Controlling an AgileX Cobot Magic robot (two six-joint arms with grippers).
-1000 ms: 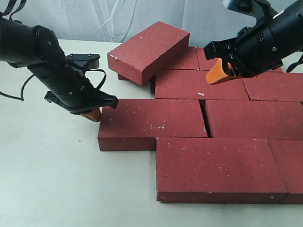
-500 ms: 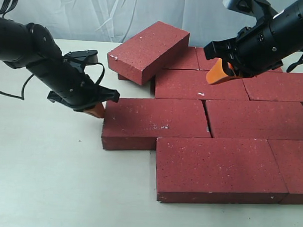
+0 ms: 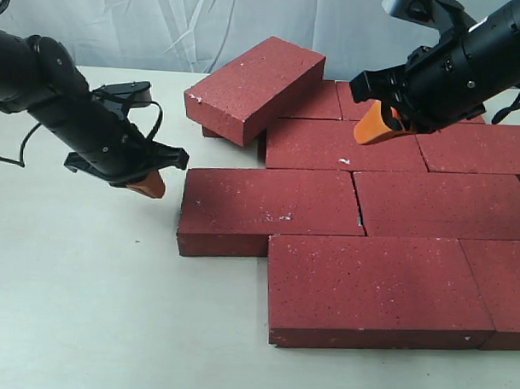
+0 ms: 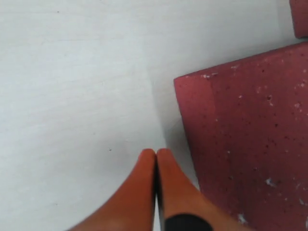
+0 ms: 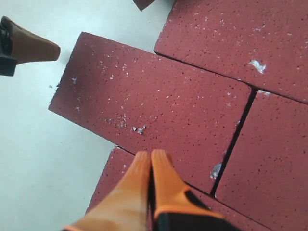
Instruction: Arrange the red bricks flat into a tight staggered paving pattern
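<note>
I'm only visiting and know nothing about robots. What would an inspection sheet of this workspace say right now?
Surface: pale, flat table.
Job's things: red bricks lie flat in staggered rows with thin gaps; one tilted brick at the back leans on another.
Clutter: nothing seen.
Grippers: left pincer shut, holding nothing, beside the middle row's left end and apart from it; right pincer shut, holding nothing, above the back rows.
Cables: black cable loops at the left arm's wrist.
Surroundings: white draped cloth behind the table.
</note>
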